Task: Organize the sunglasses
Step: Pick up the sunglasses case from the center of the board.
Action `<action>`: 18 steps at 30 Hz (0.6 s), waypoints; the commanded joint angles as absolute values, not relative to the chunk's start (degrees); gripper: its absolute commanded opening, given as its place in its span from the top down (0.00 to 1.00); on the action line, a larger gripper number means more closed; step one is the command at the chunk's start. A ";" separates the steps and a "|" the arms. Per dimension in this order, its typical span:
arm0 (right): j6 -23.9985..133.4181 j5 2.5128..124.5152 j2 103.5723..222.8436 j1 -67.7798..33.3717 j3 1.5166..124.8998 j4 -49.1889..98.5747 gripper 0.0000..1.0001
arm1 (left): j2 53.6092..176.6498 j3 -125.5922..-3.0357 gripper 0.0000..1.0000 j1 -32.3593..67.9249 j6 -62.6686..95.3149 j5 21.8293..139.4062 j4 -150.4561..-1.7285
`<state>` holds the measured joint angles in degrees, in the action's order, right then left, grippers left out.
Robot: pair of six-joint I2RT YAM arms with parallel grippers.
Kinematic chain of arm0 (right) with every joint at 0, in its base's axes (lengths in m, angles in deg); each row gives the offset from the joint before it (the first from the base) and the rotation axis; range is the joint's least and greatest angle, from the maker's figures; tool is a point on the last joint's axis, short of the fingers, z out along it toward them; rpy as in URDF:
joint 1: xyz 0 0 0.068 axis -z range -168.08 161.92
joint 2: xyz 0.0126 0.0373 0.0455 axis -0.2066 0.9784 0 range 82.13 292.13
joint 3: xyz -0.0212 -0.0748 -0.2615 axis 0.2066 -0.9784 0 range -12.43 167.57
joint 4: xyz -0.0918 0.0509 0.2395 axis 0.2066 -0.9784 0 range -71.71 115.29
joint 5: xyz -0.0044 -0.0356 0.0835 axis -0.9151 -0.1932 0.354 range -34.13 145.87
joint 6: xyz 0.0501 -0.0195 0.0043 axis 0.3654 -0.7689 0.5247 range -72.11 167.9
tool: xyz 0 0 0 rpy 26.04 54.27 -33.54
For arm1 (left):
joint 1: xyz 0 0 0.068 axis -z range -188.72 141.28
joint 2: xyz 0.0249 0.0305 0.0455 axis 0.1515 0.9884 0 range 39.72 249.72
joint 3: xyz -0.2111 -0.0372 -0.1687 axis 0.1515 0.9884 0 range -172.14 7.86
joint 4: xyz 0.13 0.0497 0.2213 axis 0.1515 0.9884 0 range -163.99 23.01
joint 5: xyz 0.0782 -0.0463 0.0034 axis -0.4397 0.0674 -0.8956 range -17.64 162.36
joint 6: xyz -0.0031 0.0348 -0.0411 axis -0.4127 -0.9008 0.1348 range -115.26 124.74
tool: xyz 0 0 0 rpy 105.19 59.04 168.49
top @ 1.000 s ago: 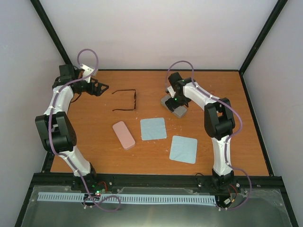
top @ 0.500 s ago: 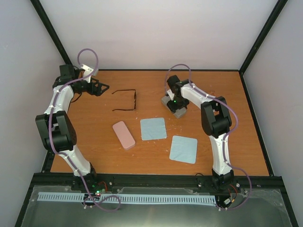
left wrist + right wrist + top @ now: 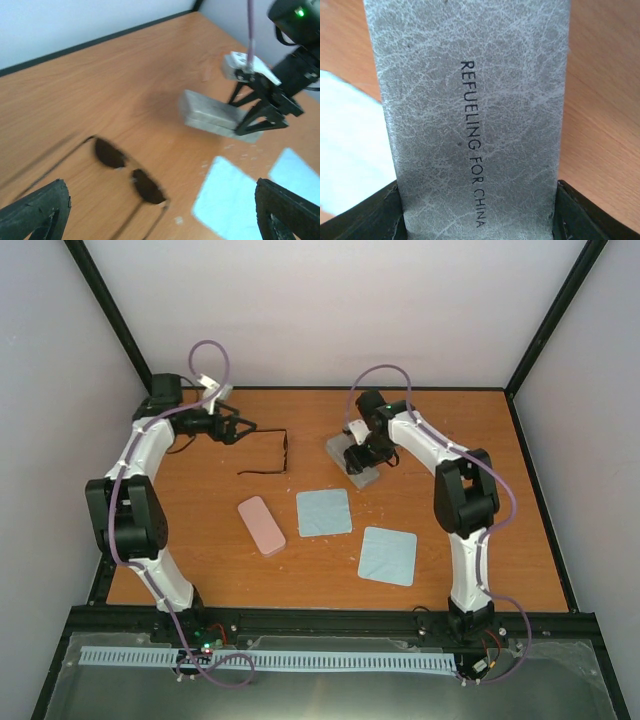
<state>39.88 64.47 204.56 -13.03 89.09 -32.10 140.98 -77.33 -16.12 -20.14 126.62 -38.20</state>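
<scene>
Dark thin-framed sunglasses (image 3: 286,451) lie unfolded on the wooden table, left of centre at the back. In the left wrist view their dark lenses (image 3: 131,172) are blurred and sit ahead of my left gripper (image 3: 160,202). That left gripper (image 3: 241,427) stands open well above the table, holding nothing. My right gripper (image 3: 364,451) is shut on a grey oblong case (image 3: 345,454). In the right wrist view the case (image 3: 470,100), printed "REFUELING FOR CHINA", fills the gap between both fingers (image 3: 365,220).
A pink case (image 3: 261,525) lies at front left of centre. Two pale blue cloths lie flat, one (image 3: 324,512) in the middle and another (image 3: 388,555) nearer the front right. Black frame posts stand at the table's back corners.
My left arm has swung right, bringing its open gripper nearer the sunglasses, but still high above them. My right gripper has closed on the grey case and shifted it slightly left.
</scene>
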 commanded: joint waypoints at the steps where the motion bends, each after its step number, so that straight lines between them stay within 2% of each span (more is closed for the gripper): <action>1: 42.90 80.98 193.94 -13.48 88.60 -27.84 0.97 | 140.55 -75.93 0.01 -11.21 -13.74 135.65 -40.57; 6: 48.17 99.81 189.50 -12.46 82.80 -16.39 0.97 | 140.22 -75.36 0.00 -7.05 -11.25 138.58 -43.20; 9: 50.70 106.32 189.65 -12.55 81.91 -12.96 0.97 | 139.25 -74.36 0.01 -5.29 -8.22 138.29 -46.66; 18: 54.12 107.30 185.98 -13.14 77.95 -7.52 0.97 | 138.11 -73.34 0.01 -1.13 -3.01 137.52 -52.71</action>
